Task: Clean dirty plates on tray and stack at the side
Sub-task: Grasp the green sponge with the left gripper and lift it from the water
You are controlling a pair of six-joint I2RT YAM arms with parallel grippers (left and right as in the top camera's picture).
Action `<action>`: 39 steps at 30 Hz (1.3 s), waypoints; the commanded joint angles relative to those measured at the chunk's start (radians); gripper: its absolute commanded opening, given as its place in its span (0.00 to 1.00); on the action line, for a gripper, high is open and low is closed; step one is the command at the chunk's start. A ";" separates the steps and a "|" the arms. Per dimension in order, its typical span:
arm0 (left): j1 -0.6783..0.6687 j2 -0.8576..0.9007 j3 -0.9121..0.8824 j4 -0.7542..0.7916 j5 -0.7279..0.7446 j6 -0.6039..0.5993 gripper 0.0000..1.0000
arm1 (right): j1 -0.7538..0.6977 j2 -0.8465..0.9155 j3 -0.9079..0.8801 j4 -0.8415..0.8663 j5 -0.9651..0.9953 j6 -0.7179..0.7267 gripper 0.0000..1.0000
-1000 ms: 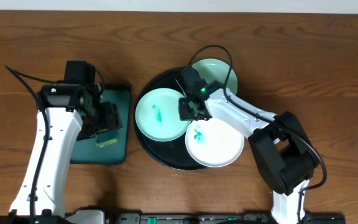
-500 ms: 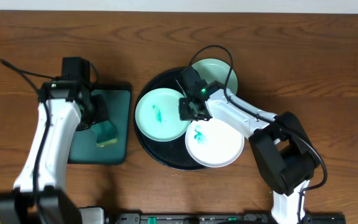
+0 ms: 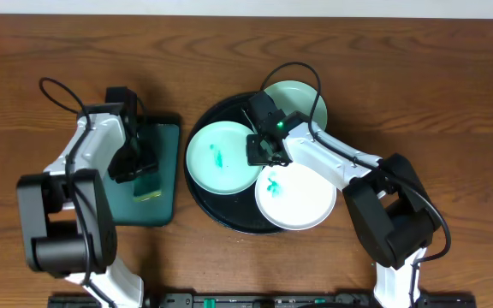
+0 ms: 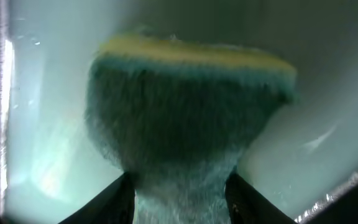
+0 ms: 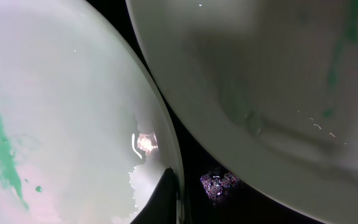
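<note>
The round black tray (image 3: 202, 201) holds three plates. A mint-green plate (image 3: 216, 158) with a teal smear lies at its left, and a clean-looking mint-green plate (image 3: 302, 98) at its back. A white plate (image 3: 302, 201) with a teal smear lies at the front right. My right gripper (image 3: 262, 151) sits at the left plate's right rim. In the right wrist view one finger (image 5: 173, 199) lies over that plate's (image 5: 61, 124) edge, beside the white plate (image 5: 260, 81). My left gripper (image 3: 137, 164) is part open around the green sponge (image 4: 185, 112), not yet squeezing it between the fingers (image 4: 182, 199).
The small rectangular dark green tray (image 3: 165, 137) lies left of the round tray, under the sponge (image 3: 148, 186) and left gripper. The right arm stretches across the round tray's right half. Bare wooden table surrounds both trays.
My left arm has swung, its elbow dropping towards the front left, while the gripper stayed over the small tray with the sponge. The right arm and the plates have not moved.
</note>
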 commanded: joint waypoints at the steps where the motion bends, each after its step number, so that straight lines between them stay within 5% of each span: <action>1: 0.004 0.033 -0.006 0.022 -0.002 0.013 0.49 | 0.006 0.012 -0.026 -0.009 -0.004 -0.031 0.01; 7: 0.003 0.034 -0.005 0.026 -0.001 0.012 0.49 | 0.006 0.012 -0.026 -0.008 -0.005 -0.036 0.01; 9: 0.003 0.034 -0.005 0.027 0.002 0.011 0.32 | 0.006 0.012 -0.026 -0.009 -0.005 -0.036 0.01; 10: 0.003 0.034 -0.005 0.029 0.002 0.009 0.12 | 0.006 0.012 -0.026 -0.010 -0.005 -0.036 0.01; 11: 0.003 0.034 -0.005 0.029 0.002 0.009 0.07 | 0.006 0.012 -0.026 -0.011 -0.005 -0.037 0.01; 19: 0.003 0.025 0.014 -0.004 0.108 0.047 0.07 | 0.006 0.012 -0.026 -0.013 -0.005 -0.036 0.01; 25: -0.016 -0.153 0.015 0.032 0.098 0.079 0.07 | 0.006 0.012 -0.026 -0.024 -0.005 -0.044 0.01; 39: -0.113 -0.629 0.015 0.169 -0.213 0.180 0.07 | 0.006 0.012 -0.026 -0.024 -0.004 -0.047 0.01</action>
